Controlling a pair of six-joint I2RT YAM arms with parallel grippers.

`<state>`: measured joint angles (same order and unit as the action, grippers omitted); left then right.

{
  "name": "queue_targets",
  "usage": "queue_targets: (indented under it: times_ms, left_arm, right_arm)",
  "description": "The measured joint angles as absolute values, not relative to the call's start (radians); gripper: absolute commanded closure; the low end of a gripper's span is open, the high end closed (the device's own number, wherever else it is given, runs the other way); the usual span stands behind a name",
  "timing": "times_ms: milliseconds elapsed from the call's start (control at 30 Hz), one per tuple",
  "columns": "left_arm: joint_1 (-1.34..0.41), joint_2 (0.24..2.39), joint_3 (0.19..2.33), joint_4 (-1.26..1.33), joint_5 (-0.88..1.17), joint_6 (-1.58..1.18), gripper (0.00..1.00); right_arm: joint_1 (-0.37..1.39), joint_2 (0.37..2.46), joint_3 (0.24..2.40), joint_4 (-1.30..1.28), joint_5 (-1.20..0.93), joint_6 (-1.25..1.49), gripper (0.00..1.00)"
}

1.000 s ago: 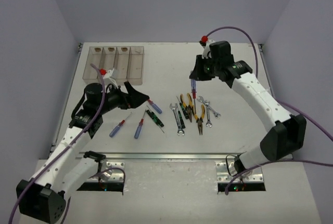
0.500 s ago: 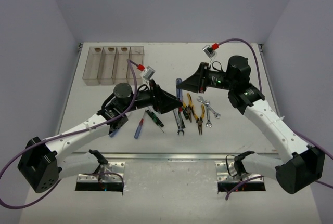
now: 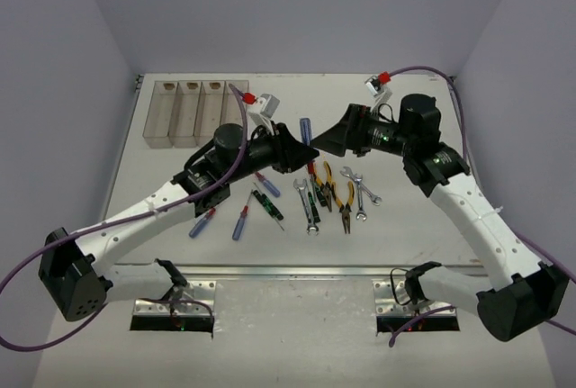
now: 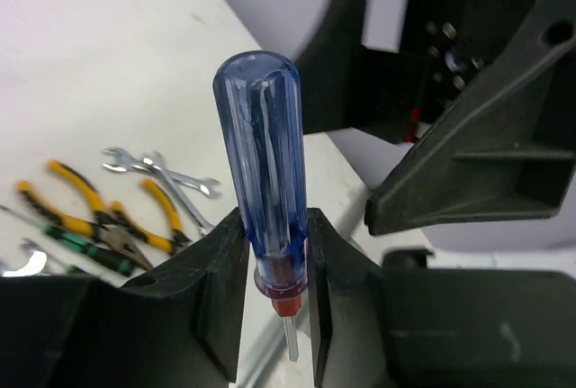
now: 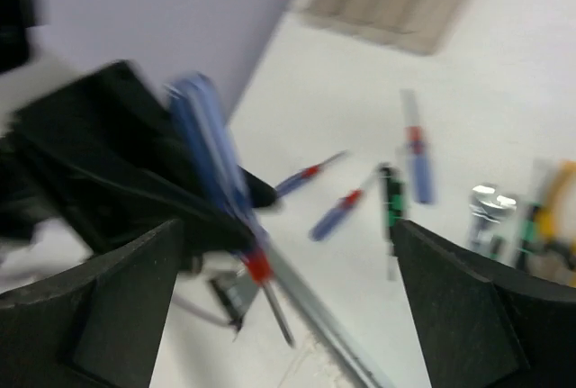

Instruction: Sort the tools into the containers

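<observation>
We saw the left gripper (image 3: 302,156) clamped on a blue-handled screwdriver (image 3: 305,128), its fingers (image 4: 227,271) pinching the base of the handle at the red collar. The handle stood upright in the air above the middle of the table (image 3: 297,91). The right gripper (image 3: 320,146) faced it from the right, almost tip to tip, with its jaws spread wide and holding nothing. In its blurred wrist view the screwdriver showed in the gap, touching neither finger. The containers (image 3: 199,113) sat in a row at the far left corner, their far ends close to the table's far edge and the leftmost bin near the left edge. The left arm's wrist passed just beside the near end of the rightmost bin. Open tabletop lay beyond both grippers toward the far edge. Under and just in front of the grippers lay the crowded cluster: yellow-handled pliers (image 3: 345,197), silver wrenches (image 3: 362,195) and green-black screwdrivers (image 3: 267,204). Three more blue screwdrivers (image 3: 241,222) lay to the left, partly beneath the left arm. All of these rested well apart from the metal rail (image 3: 297,271) along the near edge.
</observation>
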<state>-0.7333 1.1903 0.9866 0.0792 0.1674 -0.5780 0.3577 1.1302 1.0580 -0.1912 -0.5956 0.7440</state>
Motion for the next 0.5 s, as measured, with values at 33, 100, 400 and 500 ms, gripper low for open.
queue_targets:
  times_ms: [33, 100, 400, 500]
  left_arm:
    - [-0.716, 1.206, 1.042, -0.004, 0.085, -0.572, 1.00]
    - [-0.634, 1.275, 1.168, -0.124, -0.034, -0.567, 1.00]
    - [-0.262, 1.947, 1.939, -0.445, -0.546, -0.240, 1.00]
    - [-0.183, 2.122, 2.076, -0.401, -0.634, -0.096, 1.00]
  right_arm:
    - [0.337, 1.124, 1.078, -0.255, -0.518, 0.721, 0.01]
    - [0.274, 1.063, 1.070, -0.355, -0.330, 0.685, 0.01]
    - [0.188, 0.817, 0.902, -0.541, 0.017, 0.548, 0.01]
    - [0.188, 0.820, 0.836, -0.571, 0.029, 0.520, 0.01]
